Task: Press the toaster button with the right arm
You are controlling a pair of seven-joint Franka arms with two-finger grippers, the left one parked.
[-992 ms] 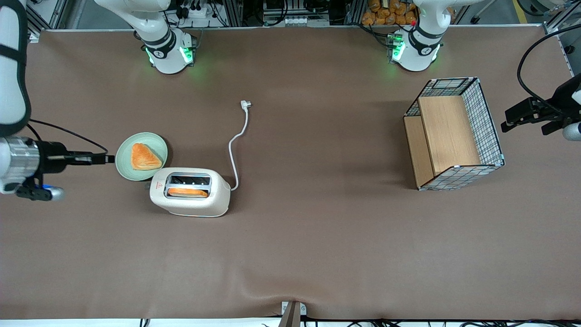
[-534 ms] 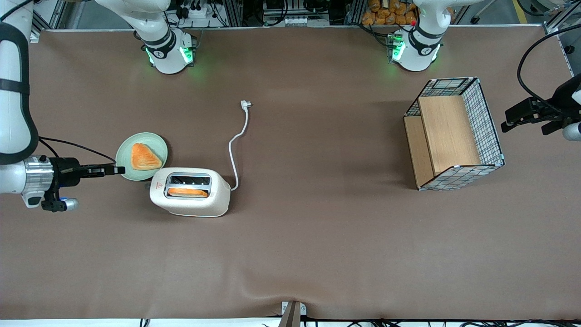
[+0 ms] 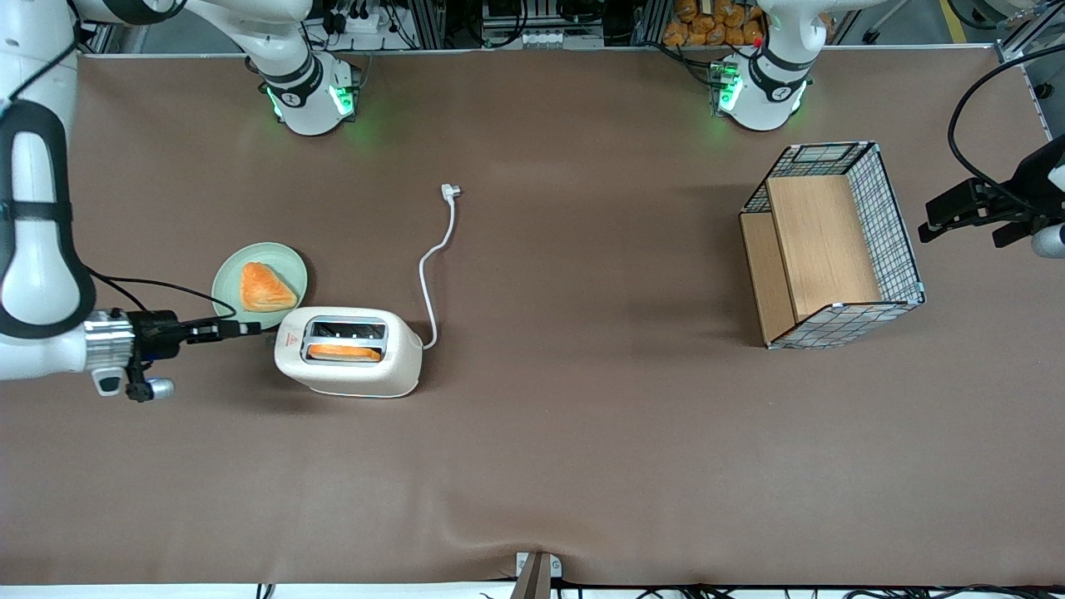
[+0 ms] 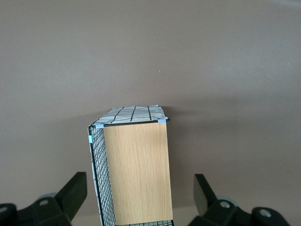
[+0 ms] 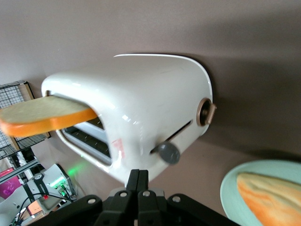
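The white jointed right arm (image 3: 37,241) is lowering its slim black pincer (image 3: 248,329), fingers pressed together on nothing to make one blunt tip, just above the small grey lever button (image 5: 168,153) on the cream rounded toaster (image 3: 349,351), which is sitting on the brown desk (image 3: 582,433) beside the pale green plate (image 3: 229,279).

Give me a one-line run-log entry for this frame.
phase: approach | tool: shut, tilted down, just short of toaster button | toaster: upright, one slice in slot | contact: none seen

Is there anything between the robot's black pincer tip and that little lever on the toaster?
No. In the right wrist view the shut tool points at the lever on the toaster with only a bare gap between them.
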